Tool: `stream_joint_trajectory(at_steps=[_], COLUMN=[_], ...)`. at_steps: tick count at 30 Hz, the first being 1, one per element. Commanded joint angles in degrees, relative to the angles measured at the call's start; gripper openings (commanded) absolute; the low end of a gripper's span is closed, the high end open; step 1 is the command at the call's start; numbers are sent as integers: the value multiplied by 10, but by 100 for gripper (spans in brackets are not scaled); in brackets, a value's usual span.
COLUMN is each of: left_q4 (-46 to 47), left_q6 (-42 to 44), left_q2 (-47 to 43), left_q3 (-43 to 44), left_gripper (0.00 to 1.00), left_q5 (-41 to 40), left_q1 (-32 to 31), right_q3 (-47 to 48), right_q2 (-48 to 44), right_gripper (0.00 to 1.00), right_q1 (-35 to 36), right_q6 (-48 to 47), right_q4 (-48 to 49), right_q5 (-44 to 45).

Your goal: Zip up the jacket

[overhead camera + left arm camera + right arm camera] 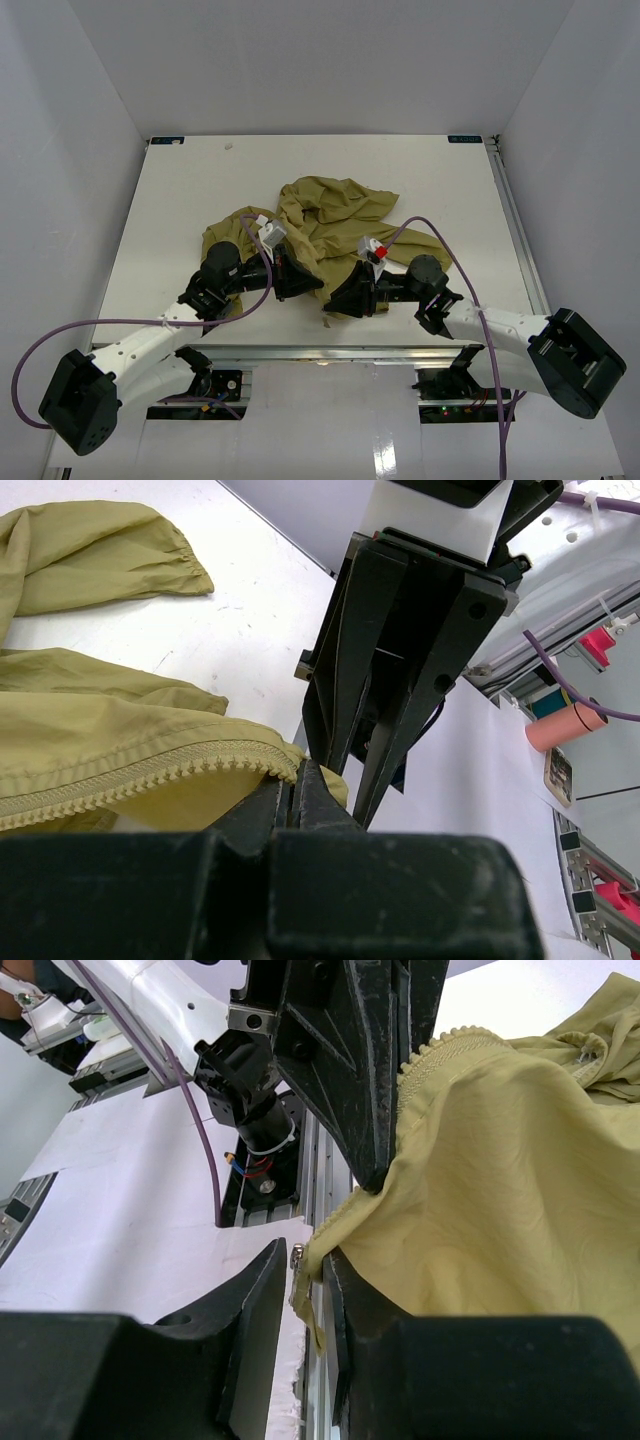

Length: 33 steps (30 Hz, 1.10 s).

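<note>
The olive jacket (335, 210) lies crumpled in the middle of the table. My left gripper (303, 283) is at its near hem, shut on the jacket's zipper edge (150, 775), and its jaws meet at the end of the teeth (297, 770). Right beside it, my right gripper (337, 300) stands narrowly open. The other zipper end, with a small metal piece (297, 1255), hangs between its fingers (310, 1270). The inner finger touches the fabric (500, 1160), and a thin gap shows at the outer finger. The two grippers nearly touch.
The white table (200, 190) has an aluminium rail (300, 1175) along its near edge, just below both grippers. Purple cables (440, 240) loop over both arms. White walls close in the table at left, right and back.
</note>
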Motion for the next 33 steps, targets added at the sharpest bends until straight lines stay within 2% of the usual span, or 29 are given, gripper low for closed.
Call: stream_joint_trajectory(at_steps=[1, 9, 19, 24, 30, 33], left_q4=[2, 2, 2, 1, -15, -19], left_q6=[7, 6, 7, 11, 10, 7], left_q2=[-14, -16, -17, -15, -18, -24], left_q3=[-1, 0, -1, -4, 5, 9], left_gripper=[0, 0, 0, 0, 0, 10], left_q5=[-5, -3, -4, -9, -30, -42], left_q1=[2, 2, 2, 2, 2, 2], right_q3=[5, 12, 10, 5, 0, 0], right_q2=[-2, 17, 14, 4, 3, 7], right_gripper=[27, 26, 17, 8, 8, 8], right_q1=[-2, -2, -2, -2, -2, -2], right_q6=[-14, -14, -15, -7, -10, -11], right_q4=[-6, -9, -12, -6, 2, 8], right_q5=[5, -6, 8, 13, 14, 14])
